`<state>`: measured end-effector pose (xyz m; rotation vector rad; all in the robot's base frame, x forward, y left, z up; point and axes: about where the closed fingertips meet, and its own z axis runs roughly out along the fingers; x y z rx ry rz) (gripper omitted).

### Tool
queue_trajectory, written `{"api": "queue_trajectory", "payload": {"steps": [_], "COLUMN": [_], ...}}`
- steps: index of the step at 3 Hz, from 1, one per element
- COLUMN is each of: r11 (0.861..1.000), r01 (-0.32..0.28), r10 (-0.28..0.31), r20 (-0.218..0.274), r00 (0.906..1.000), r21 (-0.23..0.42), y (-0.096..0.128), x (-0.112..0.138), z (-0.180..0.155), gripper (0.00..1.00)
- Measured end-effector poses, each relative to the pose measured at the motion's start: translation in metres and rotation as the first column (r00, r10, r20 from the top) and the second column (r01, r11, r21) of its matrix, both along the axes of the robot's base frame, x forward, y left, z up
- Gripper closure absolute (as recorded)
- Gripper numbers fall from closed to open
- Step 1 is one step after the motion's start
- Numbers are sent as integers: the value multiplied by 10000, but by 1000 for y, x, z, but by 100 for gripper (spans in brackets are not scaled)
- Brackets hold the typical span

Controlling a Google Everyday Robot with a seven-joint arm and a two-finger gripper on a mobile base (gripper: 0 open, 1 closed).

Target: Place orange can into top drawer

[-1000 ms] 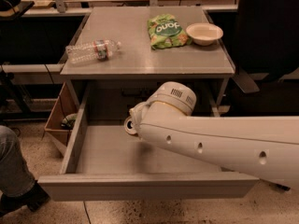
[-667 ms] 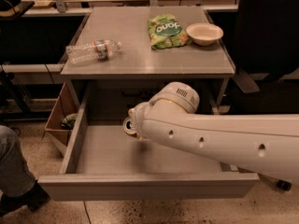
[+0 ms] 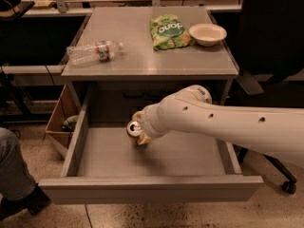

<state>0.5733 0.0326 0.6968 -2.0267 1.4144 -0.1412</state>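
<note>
We see our gripper (image 3: 139, 129) opening around the orange can (image 3: 133, 126), which is tilted with its silver top showing, inside the open top drawer (image 3: 152, 188) below the bench's front edge, near the drawer's middle. Up on the bench (image 3: 142, 63) a clear bottle (image 3: 92, 52) lies by the left edge. A green snack bag (image 3: 168, 31) and a bowl (image 3: 207, 33) sit towards the back right corner.

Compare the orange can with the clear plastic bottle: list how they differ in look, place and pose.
Look: the orange can is opaque with a silver top; the plastic bottle is clear with a label band.
Place: the can is inside the top drawer; the bottle is on the table.
Pose: the can's top faces up toward the camera; the bottle lies on its side.
Both are drink containers.
</note>
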Motion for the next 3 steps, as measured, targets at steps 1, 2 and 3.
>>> {"api": "queue_trajectory", "payload": {"steps": [1,2,3], "r11": [9999,9999,9999], "r01": [-127,-109,-108], "r10": [127,110,109], "r20": [-82,-55,-54], "r00": [9999,9999,9999], "r21": [104,89,89], "y": [3,3,3], "x": [0,-1,-1], "z": [-1,-1,-1], "gripper": [62,31,8]}}
